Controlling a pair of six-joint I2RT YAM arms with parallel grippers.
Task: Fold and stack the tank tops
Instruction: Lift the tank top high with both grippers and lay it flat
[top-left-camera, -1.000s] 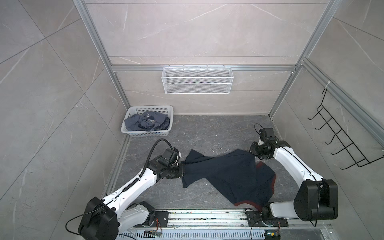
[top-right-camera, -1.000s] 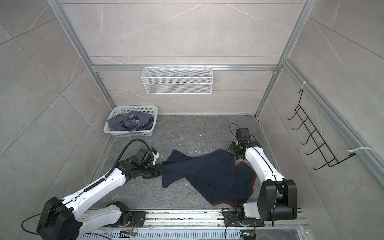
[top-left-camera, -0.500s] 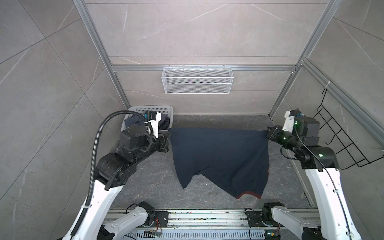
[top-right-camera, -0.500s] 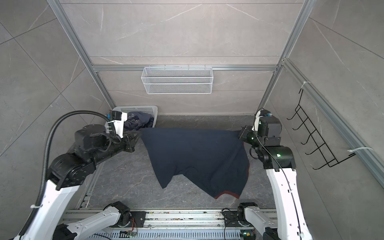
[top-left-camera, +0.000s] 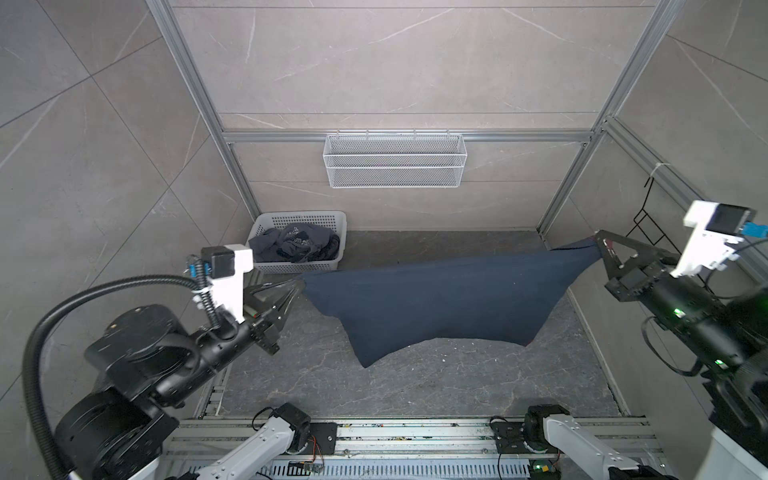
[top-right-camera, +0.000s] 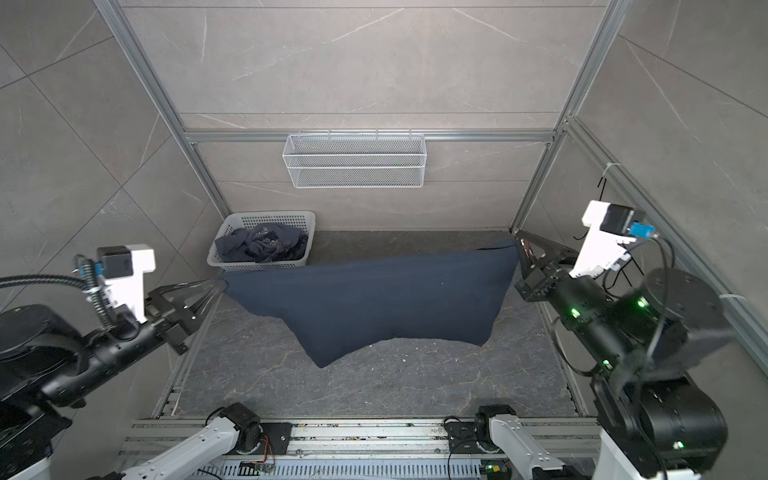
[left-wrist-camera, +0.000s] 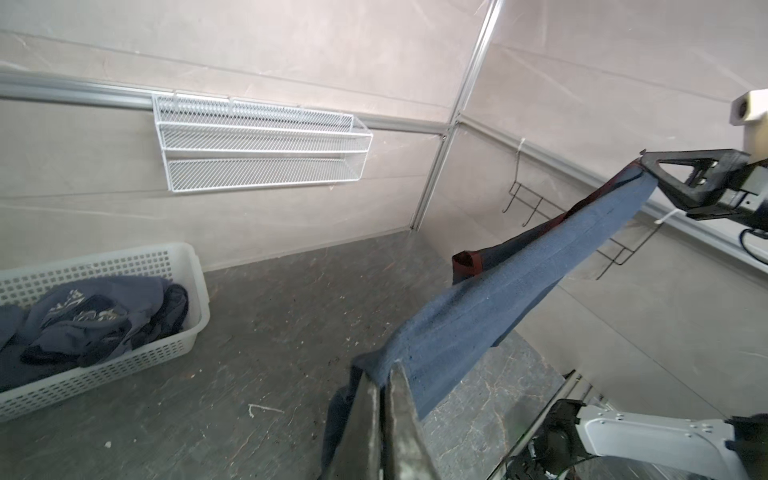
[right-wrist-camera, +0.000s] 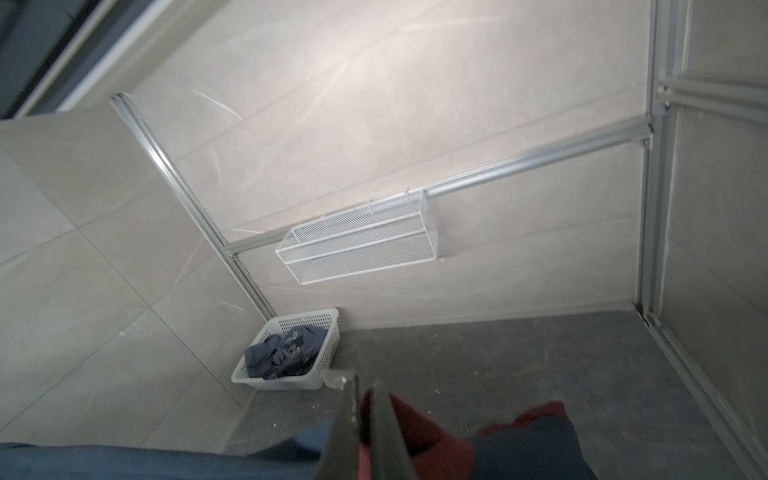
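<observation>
Top views both show me holding the navy tank top (top-left-camera: 436, 307) stretched in the air over the table (top-left-camera: 415, 390), one end in each gripper. My left gripper (top-left-camera: 299, 284) is clamped tight on the cloth's left end, above the table's left edge. My right gripper (top-left-camera: 597, 246) is pinched on the other end, up by the far right corner and higher than the left.

The cloth runs taut along its top edge between the two. Below that it sags into an uneven hem, with a long point hanging toward the middle of the table; I cannot tell whether that point touches the surface.

From my left wrist camera the jaws sit closed together with fabric bunched over their tips, and red trim (left-wrist-camera: 467, 262) shows along the far side of the cloth. My right wrist camera shows closed jaws too, with red-edged cloth folded around them.

The blue-grey tank top (top-left-camera: 297, 245) lies crumpled inside the white basket (top-left-camera: 301, 217) at the table's far left corner, beyond my left gripper.
</observation>
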